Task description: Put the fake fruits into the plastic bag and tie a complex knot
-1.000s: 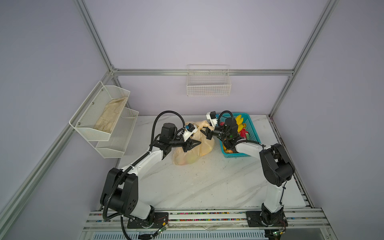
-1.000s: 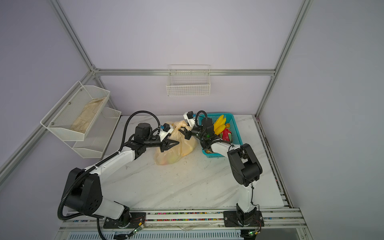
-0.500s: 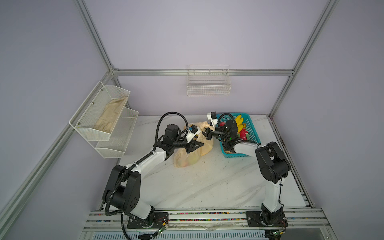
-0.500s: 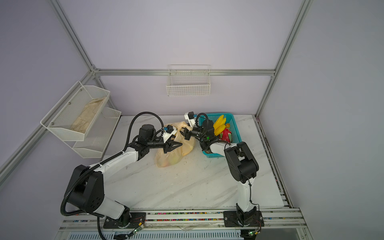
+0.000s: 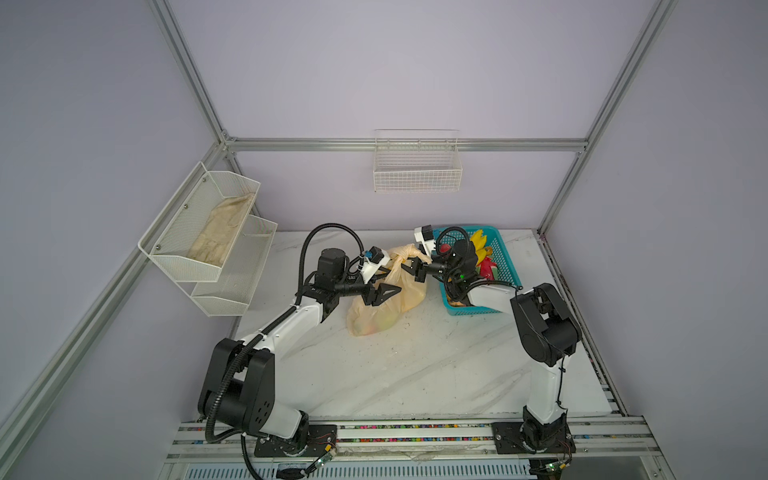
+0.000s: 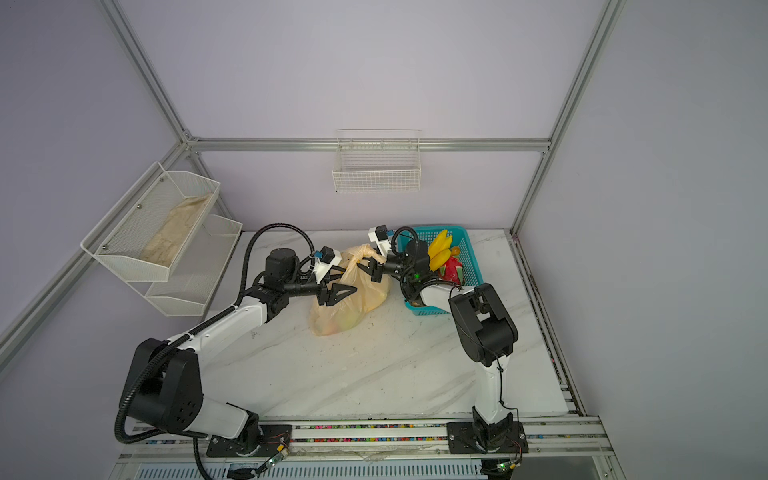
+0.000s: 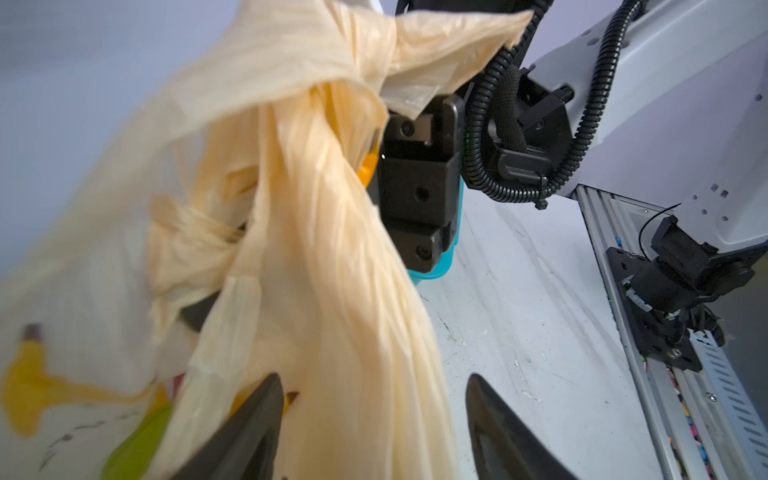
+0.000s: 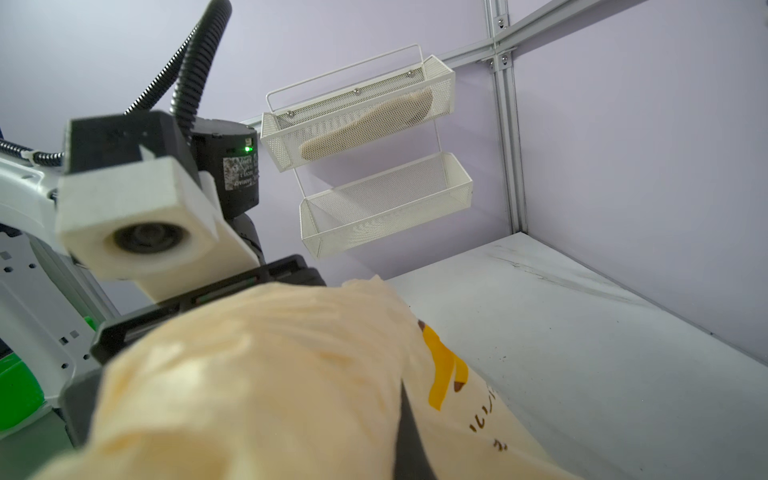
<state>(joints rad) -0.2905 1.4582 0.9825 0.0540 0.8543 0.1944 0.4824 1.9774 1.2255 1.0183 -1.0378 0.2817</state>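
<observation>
— Evidently a knot-tying shot. What sits nearest on the marble table point(image 5: 415, 374)?
— The plastic bag point(image 5: 374, 320), slumped at mid-table, with fake fruits point(image 7: 137, 440) showing through its skin. The left gripper point(image 5: 384, 282) hangs over it, jaws spread either side of a gathered fold and gripping nothing (probably lining up a fresh hold).
— And the right gripper point(image 5: 415, 270)?
— Just behind, jaws pressed together on a handle strip point(image 7: 453, 45), holding it taut beside the knot point(image 5: 399, 259) so the tie cannot slacken, I would judge.
— Beyond that?
— The teal basket point(image 5: 505, 266), just beside the bag, with a banana bunch point(image 5: 478, 245) and a dragon fruit point(image 5: 486, 266) not yet bagged. On the far wall hangs a wire rack point(image 5: 415, 166).
</observation>
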